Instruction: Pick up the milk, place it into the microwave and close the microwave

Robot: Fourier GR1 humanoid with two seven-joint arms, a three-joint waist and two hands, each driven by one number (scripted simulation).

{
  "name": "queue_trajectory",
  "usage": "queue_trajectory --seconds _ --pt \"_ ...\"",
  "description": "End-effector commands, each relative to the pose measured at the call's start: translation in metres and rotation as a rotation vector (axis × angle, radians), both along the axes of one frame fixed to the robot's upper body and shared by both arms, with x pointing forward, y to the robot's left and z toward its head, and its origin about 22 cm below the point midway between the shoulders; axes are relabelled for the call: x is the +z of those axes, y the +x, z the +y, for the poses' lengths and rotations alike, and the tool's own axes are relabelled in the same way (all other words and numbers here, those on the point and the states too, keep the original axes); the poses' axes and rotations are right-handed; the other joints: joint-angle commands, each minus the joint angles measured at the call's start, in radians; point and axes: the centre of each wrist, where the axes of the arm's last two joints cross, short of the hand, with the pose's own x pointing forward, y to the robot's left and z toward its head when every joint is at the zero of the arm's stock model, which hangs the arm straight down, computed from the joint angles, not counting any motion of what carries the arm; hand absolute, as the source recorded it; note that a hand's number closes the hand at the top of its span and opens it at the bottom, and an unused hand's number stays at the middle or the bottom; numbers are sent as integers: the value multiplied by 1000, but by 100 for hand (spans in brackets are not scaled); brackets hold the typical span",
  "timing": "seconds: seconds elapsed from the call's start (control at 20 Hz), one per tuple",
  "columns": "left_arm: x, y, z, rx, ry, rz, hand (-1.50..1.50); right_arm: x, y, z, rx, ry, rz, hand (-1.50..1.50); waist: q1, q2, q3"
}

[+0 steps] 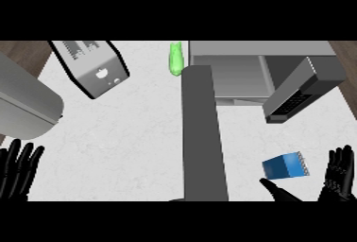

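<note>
Milk carton (pixel 285 166) on desk (pixel 140 142), below open microwave (pixel 237 75)
Carton tilted; long axis unclear. Right hand (pixel 339 175) beside carton, spread, clear of it; left hand (pixel 17 168) open

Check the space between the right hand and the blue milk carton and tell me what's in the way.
Nothing visible. The right hand is open beside the milk carton, its thumb just below it, with bare counter between them. The microwave stands open further back, its door swung out beyond the carton.

Both hands low — left hand (pixel 17 171) and right hand (pixel 337 177) — fingers straight, upward.
</note>
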Motion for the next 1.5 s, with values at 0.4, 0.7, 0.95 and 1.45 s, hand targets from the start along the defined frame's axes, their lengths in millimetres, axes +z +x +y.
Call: queue_trajectory --seconds 0.4,0.7,0.95,1.45 --pt "-9 -16 -10 19 -30 -3 -150 -53 -1 -35 38 28 92 -150 5 0 0" --pt "-14 -23 16 1 -8 6 -150 -78 -4 -58 -4 7 141 -150 6 0 0" --pt "-15 -16 4 27 6 -11 -150 -93 1 -65 22 46 131 -150 5 0 0" --pt "-20 -10 12 17 -7 22 -150 -121 12 -65 140 138 161 -150 5 1 0"
